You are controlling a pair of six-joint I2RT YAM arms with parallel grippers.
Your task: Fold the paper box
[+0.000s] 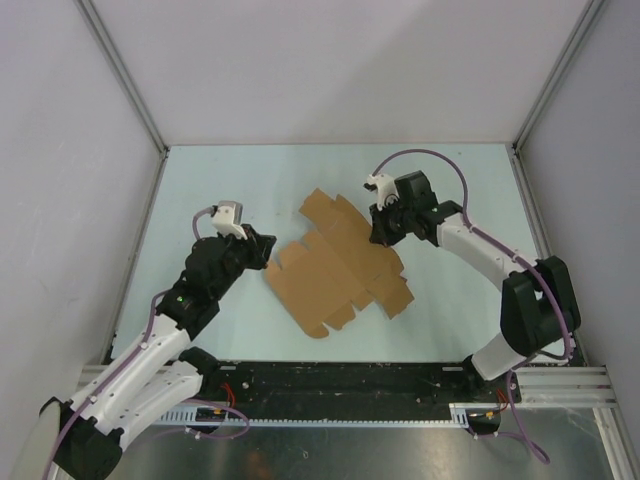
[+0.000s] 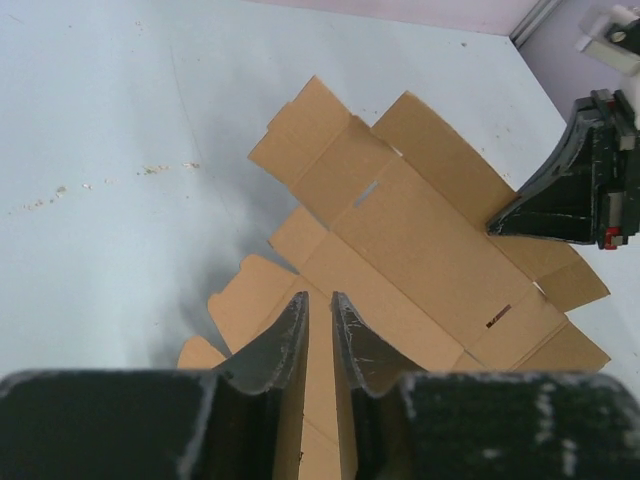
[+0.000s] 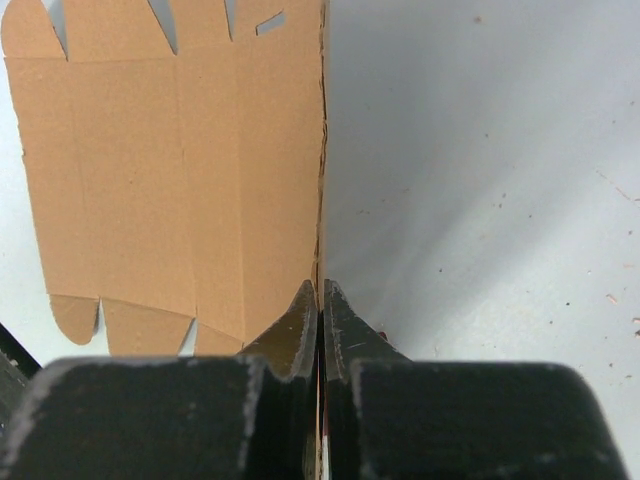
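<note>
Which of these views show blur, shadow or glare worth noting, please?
Top external: even soft light, the paper box sharp. Left wrist: the left gripper near the lens is blurred; a grey shadow falls on the table beside the box. Right wrist: a pale sheen streaks the table.

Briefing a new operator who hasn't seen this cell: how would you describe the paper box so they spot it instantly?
Start from the pale blue table and look at its middle. The paper box lies there as a flat brown cardboard sheet with flaps and tabs. It is the only brown thing in view, and the right gripper pinches its edge.
</note>
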